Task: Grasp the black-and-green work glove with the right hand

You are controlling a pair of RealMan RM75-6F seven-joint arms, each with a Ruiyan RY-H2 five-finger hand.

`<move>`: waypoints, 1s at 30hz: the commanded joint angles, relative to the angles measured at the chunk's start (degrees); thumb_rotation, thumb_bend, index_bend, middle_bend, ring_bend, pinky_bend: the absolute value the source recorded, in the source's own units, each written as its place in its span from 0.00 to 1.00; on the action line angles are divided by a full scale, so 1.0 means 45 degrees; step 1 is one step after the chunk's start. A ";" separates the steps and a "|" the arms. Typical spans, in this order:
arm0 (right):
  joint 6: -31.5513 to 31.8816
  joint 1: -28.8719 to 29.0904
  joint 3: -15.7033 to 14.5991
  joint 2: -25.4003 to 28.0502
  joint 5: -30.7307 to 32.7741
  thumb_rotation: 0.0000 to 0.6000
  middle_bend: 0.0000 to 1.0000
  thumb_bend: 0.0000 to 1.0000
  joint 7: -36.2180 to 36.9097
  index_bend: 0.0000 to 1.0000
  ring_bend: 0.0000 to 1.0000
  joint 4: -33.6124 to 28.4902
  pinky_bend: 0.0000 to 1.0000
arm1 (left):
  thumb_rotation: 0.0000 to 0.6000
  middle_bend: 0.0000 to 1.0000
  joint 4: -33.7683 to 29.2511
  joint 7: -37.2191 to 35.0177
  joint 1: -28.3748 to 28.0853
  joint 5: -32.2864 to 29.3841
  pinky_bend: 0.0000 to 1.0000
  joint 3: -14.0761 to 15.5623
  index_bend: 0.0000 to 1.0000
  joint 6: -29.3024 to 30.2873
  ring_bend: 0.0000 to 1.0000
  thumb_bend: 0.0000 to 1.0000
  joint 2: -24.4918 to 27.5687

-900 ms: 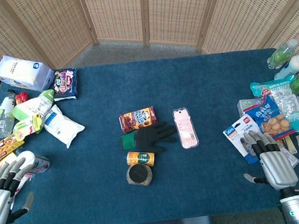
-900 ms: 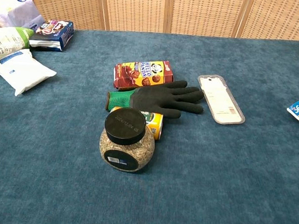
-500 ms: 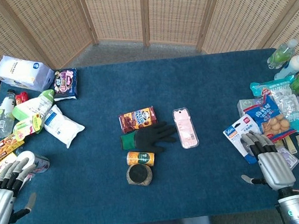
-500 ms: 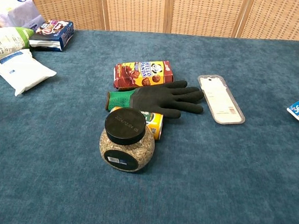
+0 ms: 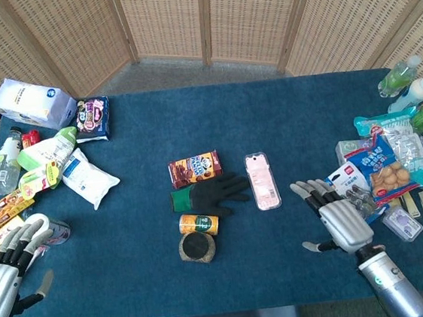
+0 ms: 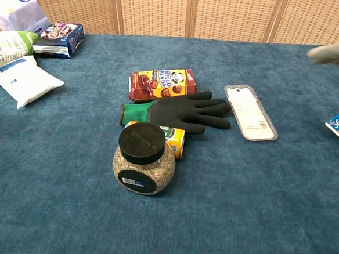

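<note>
The black-and-green work glove [image 5: 210, 193] lies flat at the table's middle, green cuff to the left, black fingers pointing right; the chest view shows the glove [image 6: 179, 113] between a cookie box and a can. My right hand [image 5: 339, 219] hovers open, fingers spread, well to the right of the glove and apart from it. In the chest view only the blurred fingertips [image 6: 337, 53] of that hand enter at the right edge. My left hand [image 5: 3, 277] hovers open at the table's front left corner, holding nothing.
A Hello Panda box [image 5: 194, 168] touches the glove's far side. A yellow can [image 5: 199, 224] and a black-lidded jar [image 5: 197, 248] sit just in front. A pink flat pack [image 5: 262, 180] lies right of the glove. Snack bags [image 5: 386, 166] crowd the right edge, bottles and pouches [image 5: 52, 156] the left.
My right hand has moved left from the right-edge packages toward the table's middle and now shows at the chest view's right edge. The left hand has barely shifted. The glove is unmoved.
</note>
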 commanded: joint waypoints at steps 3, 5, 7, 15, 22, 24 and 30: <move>-0.1629 0.1596 0.0940 -0.0669 0.1213 1.00 0.00 0.10 -0.0306 0.00 0.00 0.0212 0.00 | 1.00 0.00 0.0013 0.0059 -0.0011 -0.0062 0.00 -0.0008 0.13 -0.0021 0.00 0.51 -0.0091; -0.2155 0.2160 0.1210 -0.0999 0.1682 1.00 0.00 0.10 -0.0507 0.00 0.00 0.0470 0.00 | 1.00 0.00 -0.0001 0.0129 -0.0021 -0.0077 0.00 -0.0006 0.12 -0.0048 0.00 0.51 -0.0138; -0.2693 0.2738 0.1441 -0.1352 0.2204 1.00 0.00 0.10 -0.0779 0.00 0.00 0.0799 0.00 | 1.00 0.00 -0.0013 0.0194 -0.0042 -0.0099 0.00 -0.0009 0.12 -0.0089 0.00 0.51 -0.0178; -0.4218 0.4639 0.2025 -0.2664 0.4118 1.00 0.00 0.10 -0.1467 0.00 0.00 0.2156 0.00 | 1.00 0.00 -0.0102 0.0291 -0.0149 -0.0211 0.00 -0.0070 0.11 -0.0206 0.00 0.51 -0.0232; -0.5110 0.6130 0.2107 -0.3728 0.5582 1.00 0.00 0.10 -0.2169 0.00 0.00 0.3677 0.00 | 1.00 0.00 0.0002 0.0224 -0.0235 -0.0410 0.00 -0.0109 0.10 -0.0346 0.00 0.51 -0.0323; -0.5210 0.6415 0.2050 -0.3968 0.5875 1.00 0.00 0.10 -0.2353 0.00 0.00 0.4002 0.00 | 1.00 0.00 0.0031 0.0191 -0.0237 -0.0447 0.00 -0.0114 0.10 -0.0341 0.00 0.51 -0.0327; -0.5453 0.7179 0.1786 -0.4538 0.6534 1.00 0.00 0.10 -0.2843 0.00 0.00 0.4790 0.00 | 1.00 0.00 0.0113 0.0093 -0.0222 -0.0528 0.00 -0.0118 0.08 -0.0285 0.00 0.51 -0.0310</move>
